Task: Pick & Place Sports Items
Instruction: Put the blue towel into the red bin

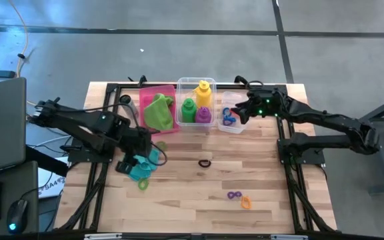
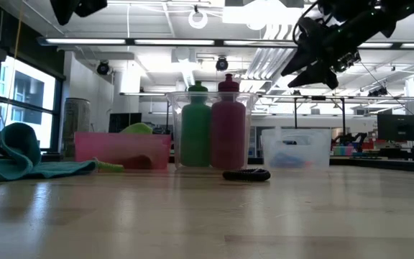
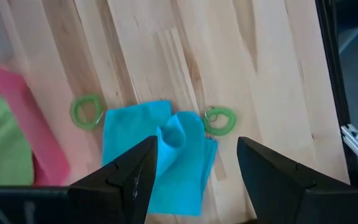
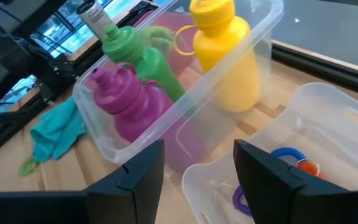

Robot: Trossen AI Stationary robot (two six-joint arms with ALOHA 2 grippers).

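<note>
The left hand (image 3: 194, 174) hangs well above the teal cloth (image 3: 157, 152), its two dark fingers (image 3: 126, 174) spread and pinching nothing, with the cloth's bunched middle lying between and a little ahead of them on the wooden surface (image 3: 229, 56). One green ring (image 3: 86, 112) lies just off one edge of the cloth and another green ring (image 3: 221, 119) touches the opposite edge; beyond the first ring is the pink bin (image 1: 153, 93), which already holds the lime green cloth (image 1: 159, 112). The teal cloth looks light, limp and thin, so it should give no resistance but will sag and trail once lifted; the raised fold at its centre seems the best place to take hold, since the flat edges offer the fingers little to bite. A grip there may drag the touching ring along. The right hand (image 4: 194, 177) hovers over the small clear bin (image 4: 328, 124), fingers also spread and empty, with blue, orange and purple rings (image 4: 294, 155) lying below it in that bin. Just beside it, the larger clear bin (image 4: 166, 118) holds the green bottle (image 4: 138, 53), purple bottle (image 4: 132, 106) and yellow bottle (image 4: 225, 56) upright. A black ring (image 1: 205, 163) and further rings (image 1: 240, 197) lie loose on the surface, well apart from both hands.
</note>
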